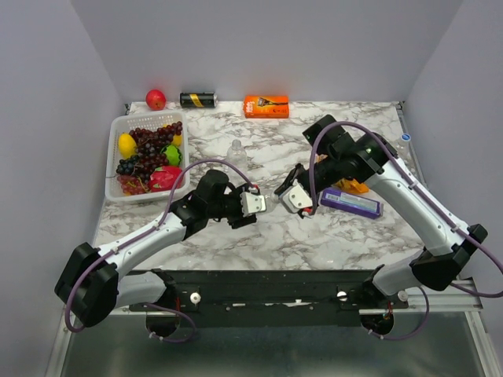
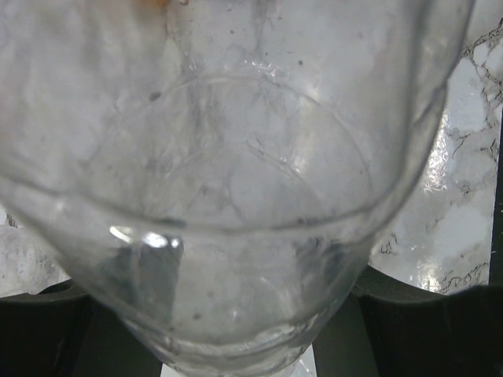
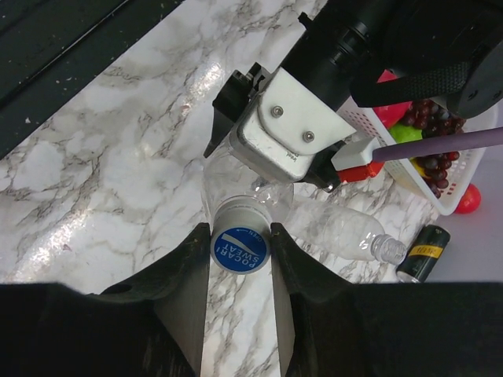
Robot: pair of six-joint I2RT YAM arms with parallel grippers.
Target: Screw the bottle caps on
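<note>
Right wrist view: the right fingers are closed on a blue cap, which is pressed to the neck of a clear bottle so the threads can be engaged. That bottle is clamped by the left fingers, likely to stop it turning while the cap is twisted. A second bottle is left lying uncapped on the counter beside the can.

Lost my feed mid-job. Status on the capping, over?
Left hand shut on bottle. Right hand shut on blue cap, at that bottle's neck. Second bottle uncapped behind, no obstruction.
</note>
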